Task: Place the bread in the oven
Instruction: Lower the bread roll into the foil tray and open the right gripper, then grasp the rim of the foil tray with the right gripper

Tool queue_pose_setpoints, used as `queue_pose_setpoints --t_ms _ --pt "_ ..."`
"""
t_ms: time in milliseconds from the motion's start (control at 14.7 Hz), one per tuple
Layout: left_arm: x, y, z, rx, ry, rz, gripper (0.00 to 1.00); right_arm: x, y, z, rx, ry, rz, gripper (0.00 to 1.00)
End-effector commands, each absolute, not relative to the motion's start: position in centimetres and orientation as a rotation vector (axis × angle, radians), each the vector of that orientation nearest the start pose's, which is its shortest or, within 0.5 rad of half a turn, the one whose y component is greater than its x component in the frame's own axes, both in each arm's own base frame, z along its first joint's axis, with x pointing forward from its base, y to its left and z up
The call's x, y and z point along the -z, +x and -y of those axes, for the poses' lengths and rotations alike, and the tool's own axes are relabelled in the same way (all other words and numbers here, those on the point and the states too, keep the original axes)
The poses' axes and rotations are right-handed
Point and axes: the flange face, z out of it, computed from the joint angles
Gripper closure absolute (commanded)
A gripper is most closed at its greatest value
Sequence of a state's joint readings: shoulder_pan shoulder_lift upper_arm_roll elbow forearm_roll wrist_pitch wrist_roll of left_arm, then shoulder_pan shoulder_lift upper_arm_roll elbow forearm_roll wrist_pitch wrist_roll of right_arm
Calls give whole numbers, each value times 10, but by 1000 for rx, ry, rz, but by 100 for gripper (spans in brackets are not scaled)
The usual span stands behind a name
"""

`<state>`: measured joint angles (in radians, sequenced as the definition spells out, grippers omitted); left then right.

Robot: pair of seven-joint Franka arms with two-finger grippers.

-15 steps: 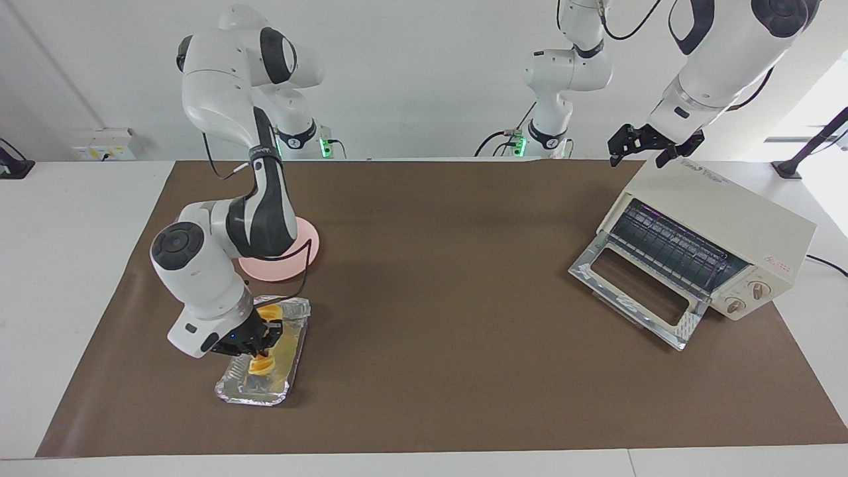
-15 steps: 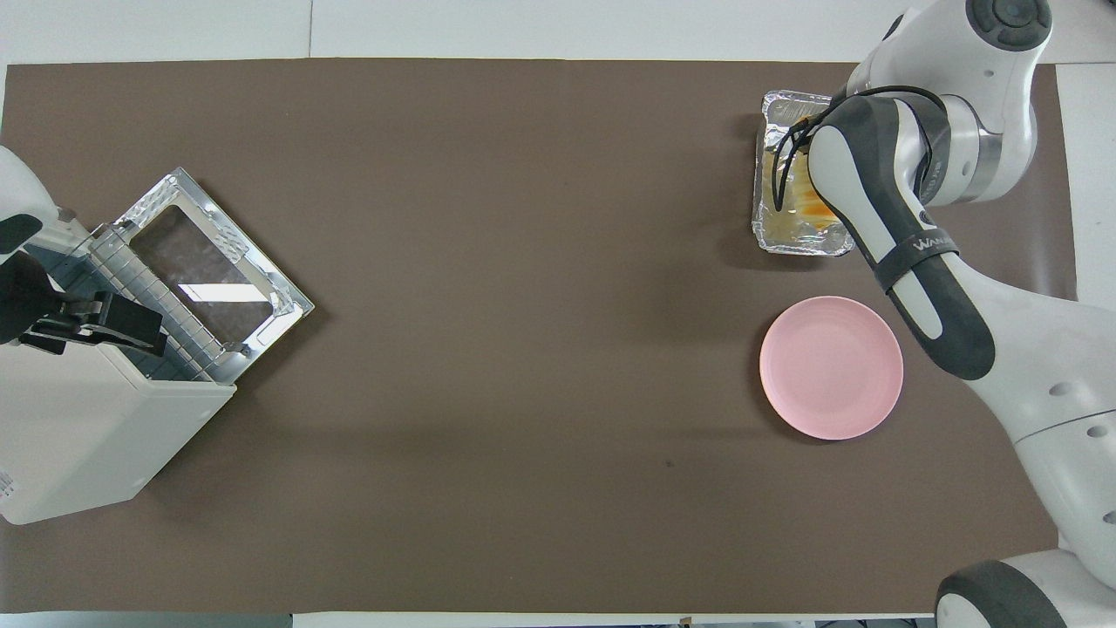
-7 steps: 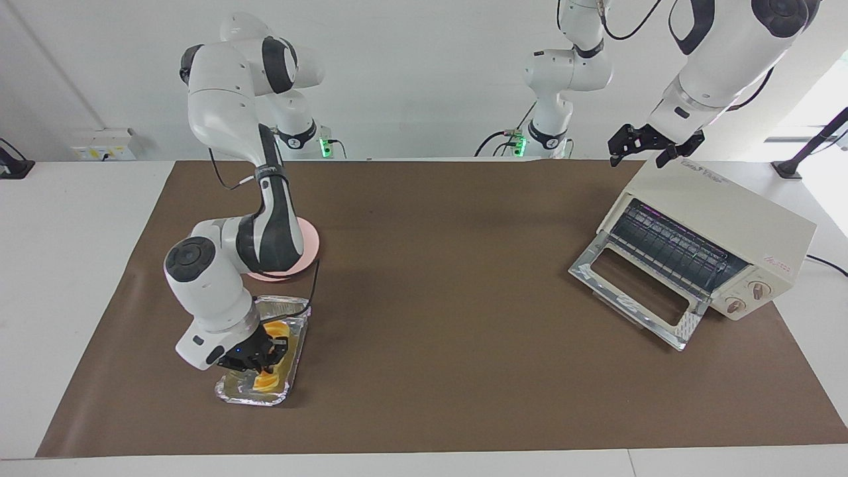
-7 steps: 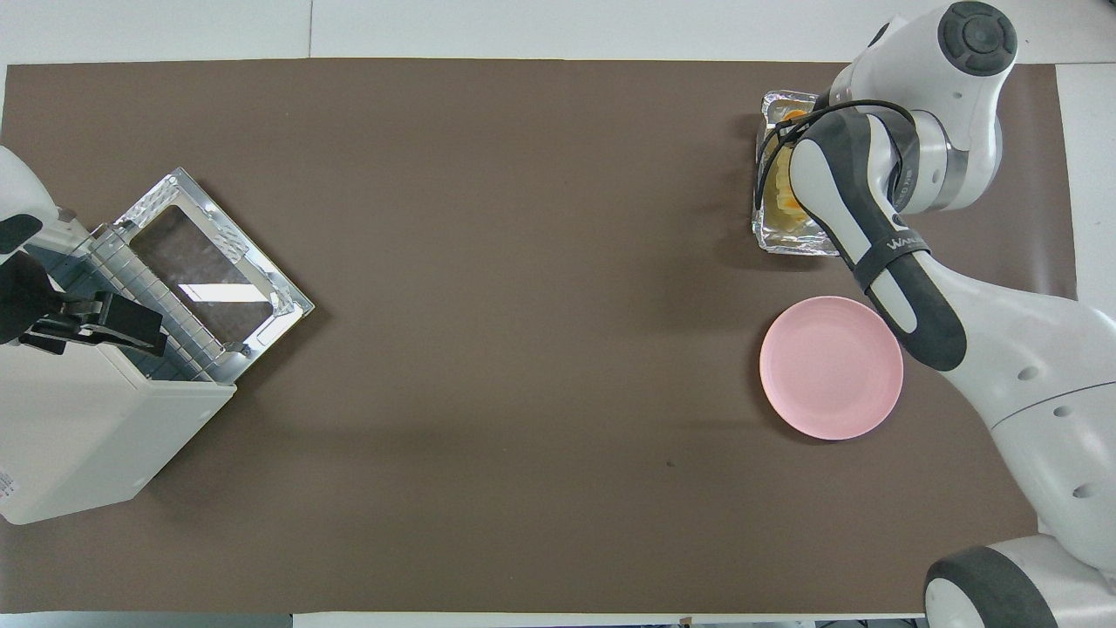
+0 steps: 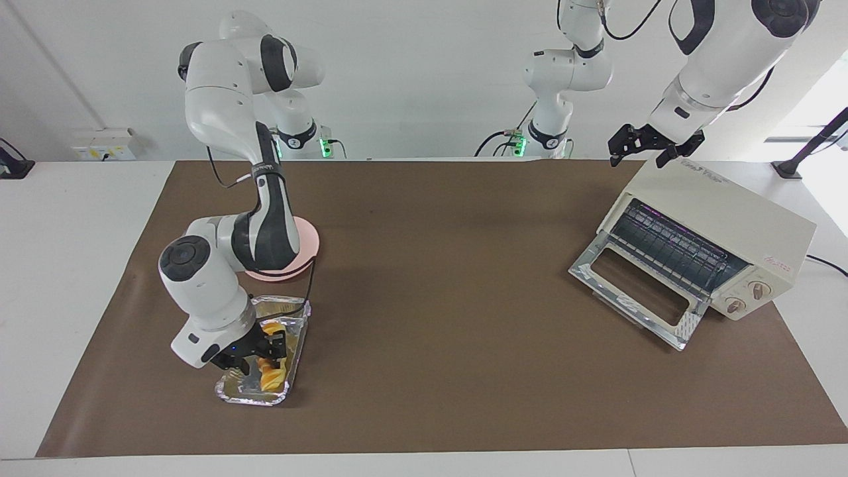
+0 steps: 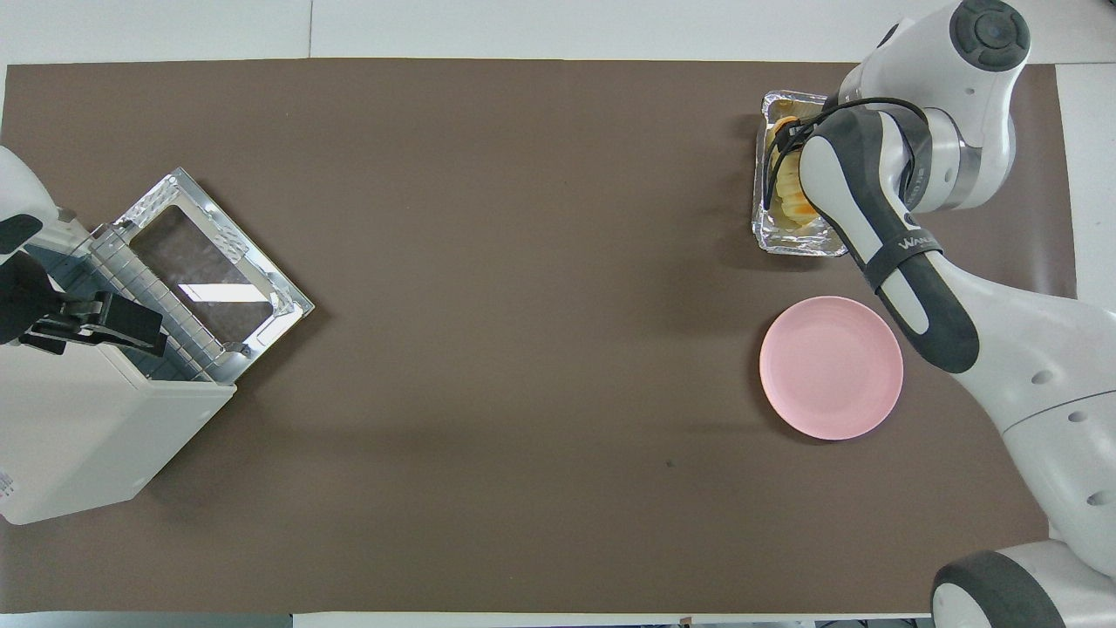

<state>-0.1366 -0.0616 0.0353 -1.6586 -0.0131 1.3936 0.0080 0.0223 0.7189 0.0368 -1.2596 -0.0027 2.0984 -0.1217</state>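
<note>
The yellow-orange ridged bread [image 5: 273, 377] is in the silver foil tray [image 5: 255, 399] toward the right arm's end of the table. My right gripper [image 5: 262, 360] is down in the tray and opening at the bread, which stands tilted. In the overhead view the bread [image 6: 789, 187] shows beside the right arm, which hides the gripper. The cream-white oven [image 5: 722, 218] stands at the left arm's end with its glass door [image 5: 636, 291] dropped open and the wire rack showing. My left gripper [image 5: 637, 156] waits, open and empty, over the oven's top.
A pink plate [image 5: 313, 244] lies nearer to the robots than the foil tray, partly covered by the right arm in the facing view. The brown mat [image 5: 437, 278] covers the table between the tray and the oven.
My right gripper has gone down into the foil tray and is opening at the bread, which has tipped up from lying flat. The left arm has not moved.
</note>
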Motion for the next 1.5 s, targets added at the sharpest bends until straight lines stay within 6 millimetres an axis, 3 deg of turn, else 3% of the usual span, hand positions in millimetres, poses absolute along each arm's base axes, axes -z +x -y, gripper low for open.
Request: queue_pose_setpoints --t_ms 0,273,682,1092,1297,1433 --pt "-607 504 48 -324 -3111 -184 0 -371 750 -26 165 -3122 256 0" --pt "-607 504 48 -324 -3111 -184 0 -398 747 -3 193 -3138 289 0" --pt "-607 504 48 -324 -3111 -184 0 -415 728 18 96 -3140 391 0" --pt "-607 504 48 -324 -3112 -184 0 -367 716 26 303 -3144 414 0" --pt "-607 504 48 -324 -3111 -184 0 -342 723 28 355 -3141 403 0" --pt "-607 504 48 -324 -3112 -184 0 -337 724 27 370 -3140 396 0"
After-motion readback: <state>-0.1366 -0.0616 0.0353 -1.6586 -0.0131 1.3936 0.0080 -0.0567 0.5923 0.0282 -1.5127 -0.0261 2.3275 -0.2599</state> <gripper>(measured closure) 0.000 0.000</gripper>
